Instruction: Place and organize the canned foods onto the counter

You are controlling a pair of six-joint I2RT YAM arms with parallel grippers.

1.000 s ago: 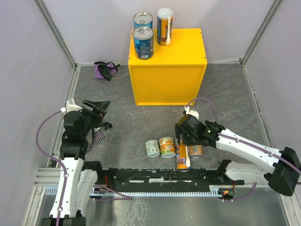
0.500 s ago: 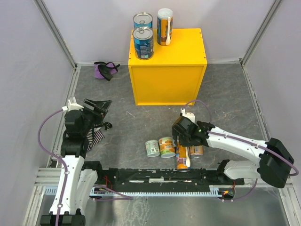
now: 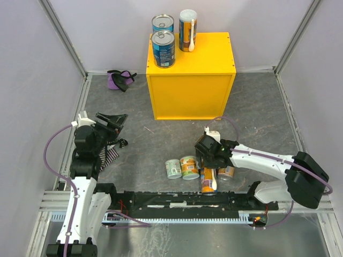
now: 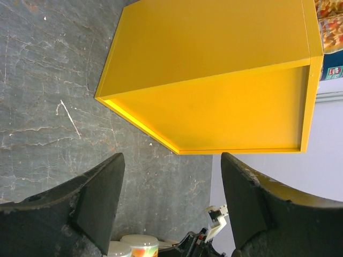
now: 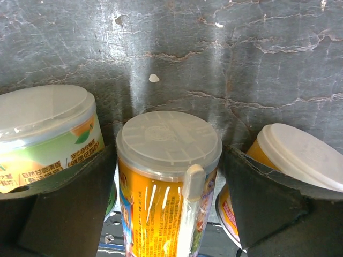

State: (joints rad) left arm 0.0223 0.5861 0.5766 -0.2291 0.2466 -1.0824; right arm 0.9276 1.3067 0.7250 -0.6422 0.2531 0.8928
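Straddling a tall orange can point(image 5: 161, 214) with the right pincer point(image 5: 169, 152) — jaws released and spread, one finger point(image 5: 69, 203) on each flank of the can, close alongside; touching it or not, cannot tell. Standing upright between those fingers, clear lid up, white spoon point(image 5: 187, 225) strapped down the side facing the wrist camera.

Just outside the finger on the left arm's side: a short green-and-orange can point(image 5: 48, 134), upright, crowding that finger. Just outside the other finger: a short orange can point(image 5: 300, 155) with a white lid, tilted. Further out on the left arm's side, past the green-and-orange one, a pale-green can point(image 3: 173, 168), touching its neighbour or just beside it — cannot tell which. All four down on the grey floor point(image 3: 257, 118), near the arms' bases.

Well beyond the right pincer, across the floor: the yellow counter point(image 3: 209, 53). Up on its top, toward the far left corner, two blue cans point(image 3: 163, 49), one behind the other, and beside them a second tall orange can point(image 3: 188, 27) with its own spoon.

Hovering off on its own, the left pincer point(image 4: 171, 160), jaws released and spread wide, aimed at the counter's side faces, well apart from every can. Under that arm, a striped cloth point(image 3: 110, 155).
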